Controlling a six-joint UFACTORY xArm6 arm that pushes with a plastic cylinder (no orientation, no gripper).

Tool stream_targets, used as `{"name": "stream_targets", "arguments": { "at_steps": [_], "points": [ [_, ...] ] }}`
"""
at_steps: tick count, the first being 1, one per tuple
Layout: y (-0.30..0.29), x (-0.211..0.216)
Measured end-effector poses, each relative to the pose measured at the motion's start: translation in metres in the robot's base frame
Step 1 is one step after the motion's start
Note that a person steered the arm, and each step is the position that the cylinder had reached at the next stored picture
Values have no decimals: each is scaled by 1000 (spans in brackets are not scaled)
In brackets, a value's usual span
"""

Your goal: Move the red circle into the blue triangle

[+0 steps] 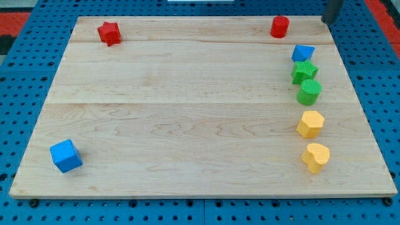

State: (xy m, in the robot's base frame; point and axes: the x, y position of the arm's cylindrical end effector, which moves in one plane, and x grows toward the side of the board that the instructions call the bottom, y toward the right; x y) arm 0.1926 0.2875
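Since my tip (324, 20) sits at the view's top right, just right of the red circle block (279, 27), I'd swing above it and shove down-right toward the blue triangle block (302, 53) nearby on the wooden bench (187, 112); no jaws here, just a rod.

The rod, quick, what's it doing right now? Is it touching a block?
My tip: holding nothing and touching no block. It sits at the view's top right, to the right of the red circle and above the blue triangle.
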Motion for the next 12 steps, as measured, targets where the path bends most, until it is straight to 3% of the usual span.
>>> {"name": "stream_targets", "arguments": {
  "at_steps": [1,3,4,7,12],
  "points": [
    [-23,-2],
    [-148,1],
    [-134,21],
    [-73,26],
    [-72,60]
  ]
}}
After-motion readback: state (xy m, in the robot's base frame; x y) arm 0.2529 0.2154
